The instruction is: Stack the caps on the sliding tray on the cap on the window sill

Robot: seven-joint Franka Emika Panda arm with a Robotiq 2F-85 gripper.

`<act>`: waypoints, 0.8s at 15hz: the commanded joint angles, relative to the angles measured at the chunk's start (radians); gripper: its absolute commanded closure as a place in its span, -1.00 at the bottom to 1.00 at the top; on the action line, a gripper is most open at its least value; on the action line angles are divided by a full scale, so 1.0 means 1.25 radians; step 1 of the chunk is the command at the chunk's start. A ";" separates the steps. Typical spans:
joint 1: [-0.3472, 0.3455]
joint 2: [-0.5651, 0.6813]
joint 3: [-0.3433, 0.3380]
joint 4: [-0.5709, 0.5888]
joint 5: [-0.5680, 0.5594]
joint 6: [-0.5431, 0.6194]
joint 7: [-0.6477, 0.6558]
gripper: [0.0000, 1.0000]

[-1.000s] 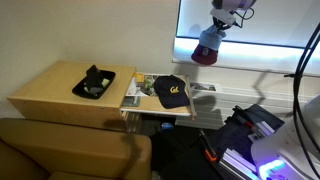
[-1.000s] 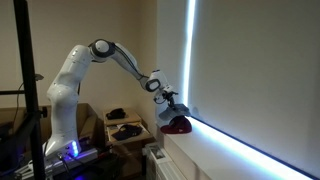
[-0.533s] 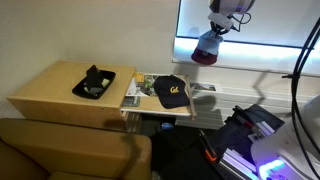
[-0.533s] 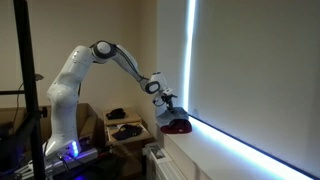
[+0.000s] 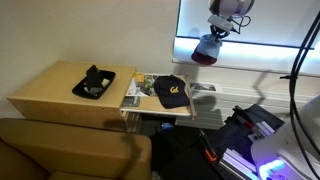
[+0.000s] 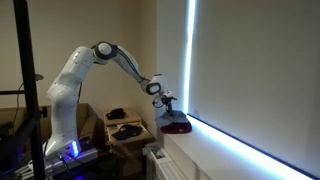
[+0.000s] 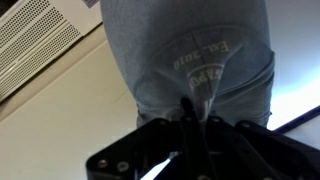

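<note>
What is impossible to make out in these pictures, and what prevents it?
- Wrist view: the light blue denim cap fills the upper middle and hides everything under it; the print on it is blurred.
- Exterior view: whether that cap touches the maroon cap is too small to tell.
- Exterior view: the gripper and its cap are small shapes against the bright window.
- Yellow lettering on the black cap: too small to read.

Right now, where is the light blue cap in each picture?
An exterior view: the light blue cap sits upper right, under the gripper, above the maroon cap on the window sill.
An exterior view: the light blue cap is mid-frame, at the window sill's far end.
Wrist view: it fills the upper middle.
Shared landmark: the window sill.
</note>
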 commanded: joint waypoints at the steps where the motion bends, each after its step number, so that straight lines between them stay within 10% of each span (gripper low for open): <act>1: 0.002 0.002 -0.003 0.002 0.005 -0.001 -0.004 0.89; 8: 0.077 -0.017 -0.072 -0.063 -0.015 0.143 0.086 0.97; 12: 0.113 0.032 -0.126 -0.014 -0.039 0.054 0.148 0.86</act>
